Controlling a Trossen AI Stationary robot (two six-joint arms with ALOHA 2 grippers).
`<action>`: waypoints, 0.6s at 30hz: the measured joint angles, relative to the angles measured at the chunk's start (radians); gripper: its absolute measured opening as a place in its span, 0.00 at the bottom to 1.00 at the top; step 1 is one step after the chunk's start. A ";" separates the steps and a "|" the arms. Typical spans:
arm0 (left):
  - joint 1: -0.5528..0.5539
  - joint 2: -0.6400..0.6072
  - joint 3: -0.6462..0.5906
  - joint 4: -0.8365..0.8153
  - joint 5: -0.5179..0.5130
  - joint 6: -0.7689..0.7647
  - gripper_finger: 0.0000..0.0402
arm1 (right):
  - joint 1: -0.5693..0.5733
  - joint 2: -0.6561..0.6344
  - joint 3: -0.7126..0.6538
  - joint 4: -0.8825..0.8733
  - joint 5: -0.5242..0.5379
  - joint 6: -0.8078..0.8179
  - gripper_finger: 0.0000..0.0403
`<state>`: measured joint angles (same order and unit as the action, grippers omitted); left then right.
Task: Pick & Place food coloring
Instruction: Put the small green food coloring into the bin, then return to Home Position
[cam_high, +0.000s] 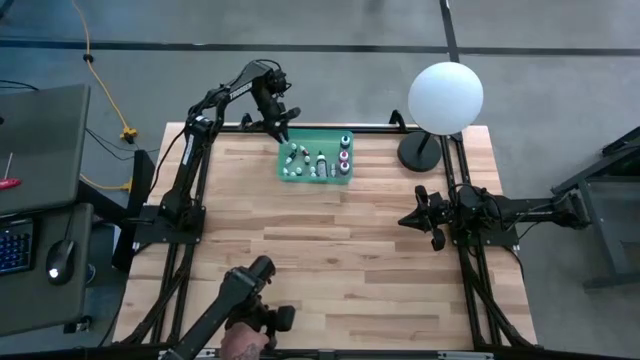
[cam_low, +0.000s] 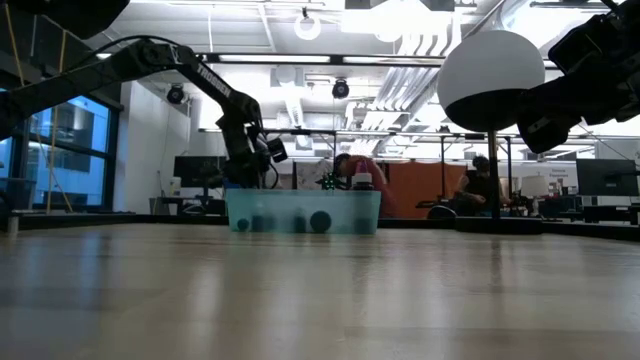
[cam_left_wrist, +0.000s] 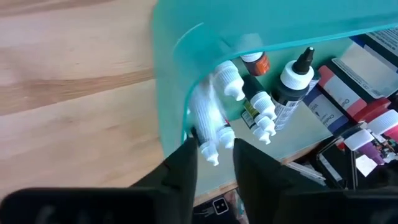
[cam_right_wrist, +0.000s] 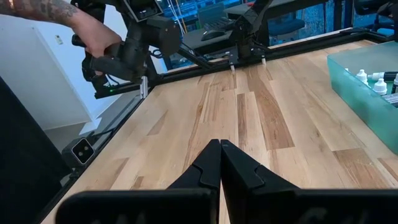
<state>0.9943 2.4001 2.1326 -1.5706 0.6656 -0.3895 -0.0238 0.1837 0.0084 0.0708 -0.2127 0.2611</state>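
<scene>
At the table's 12 o'clock, the left gripper (cam_left_wrist: 214, 155) hangs over the green tray (cam_high: 346, 179), fingers partly apart around a little white bottle (cam_left_wrist: 205, 127) among the others. Clamped for real? Can't tell. A tilted bottle could slip out.

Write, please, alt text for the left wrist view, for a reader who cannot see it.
The left gripper, its fingers parted, sits over the corner of a green translucent tray on a wooden table, with a white-capped food coloring bottle just ahead of its tips. More small bottles lie beside it in the tray.
</scene>
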 joint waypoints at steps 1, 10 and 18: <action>0.000 0.000 0.000 0.001 0.000 0.000 0.26 | 0.000 0.000 0.000 0.000 0.000 0.000 0.00; -0.001 -0.002 0.000 0.031 -0.014 -0.004 0.36 | 0.000 0.000 0.000 0.000 0.000 0.000 0.00; -0.001 -0.002 0.004 0.044 -0.013 0.026 0.36 | 0.000 0.000 0.000 0.000 0.000 0.000 0.00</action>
<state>0.9936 2.3981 2.1365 -1.5269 0.6523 -0.3632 -0.0238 0.1837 0.0086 0.0708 -0.2127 0.2611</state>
